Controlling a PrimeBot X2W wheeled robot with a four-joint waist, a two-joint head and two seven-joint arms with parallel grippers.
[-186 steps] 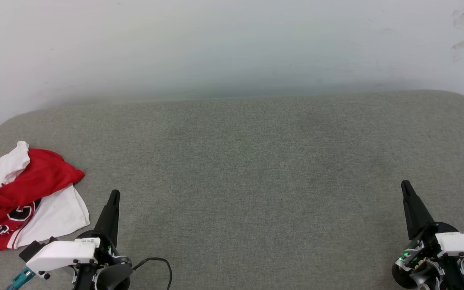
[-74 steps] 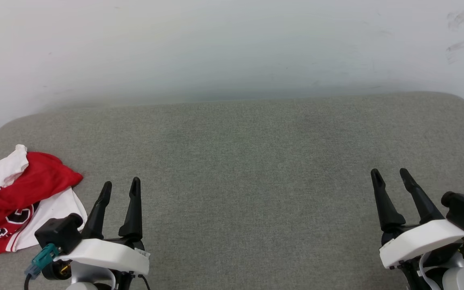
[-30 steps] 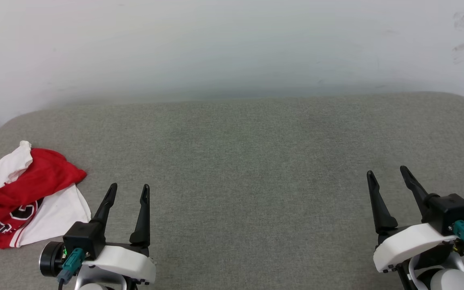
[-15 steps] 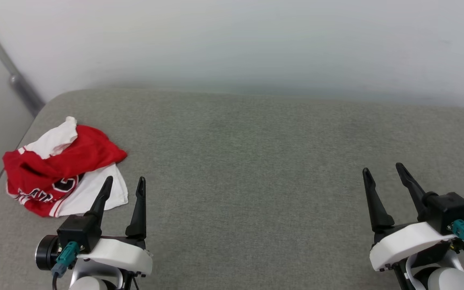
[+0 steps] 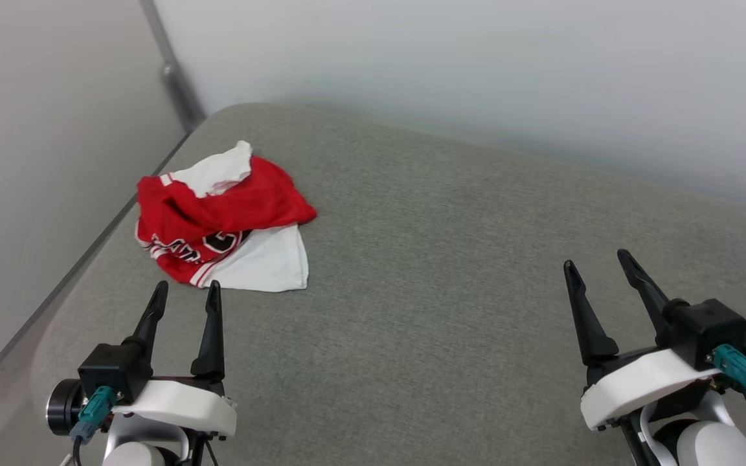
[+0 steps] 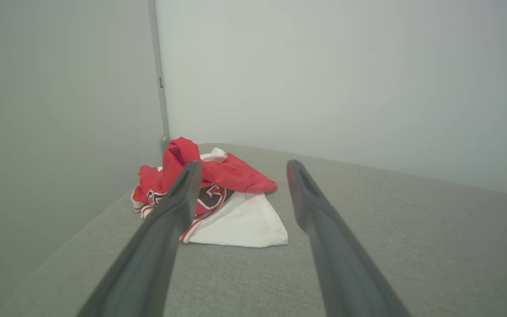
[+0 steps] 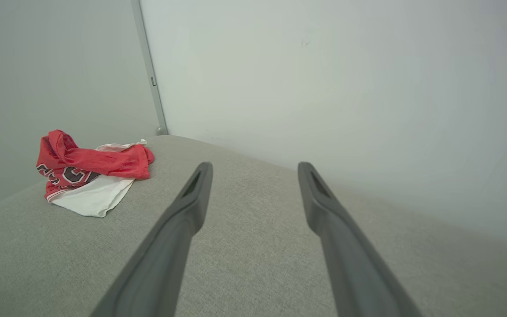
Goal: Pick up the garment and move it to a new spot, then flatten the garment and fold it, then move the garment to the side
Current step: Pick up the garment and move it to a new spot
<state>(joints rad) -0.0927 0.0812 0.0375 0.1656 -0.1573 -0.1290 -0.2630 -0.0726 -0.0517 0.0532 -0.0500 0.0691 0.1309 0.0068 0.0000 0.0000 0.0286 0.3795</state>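
Two grippers, both empty, jaws apart. Head view: garment point(image 5: 217, 220) crumpled just ahead of left gripper point(image 5: 187, 286), well off to the left of right gripper point(image 5: 595, 259). Left wrist view: garment point(image 6: 236, 176) dead ahead, untouched. Right wrist view: garment point(image 7: 90, 169) far left. Pickup not begun; likely next, left gripper reaches forward and pinches a fold.
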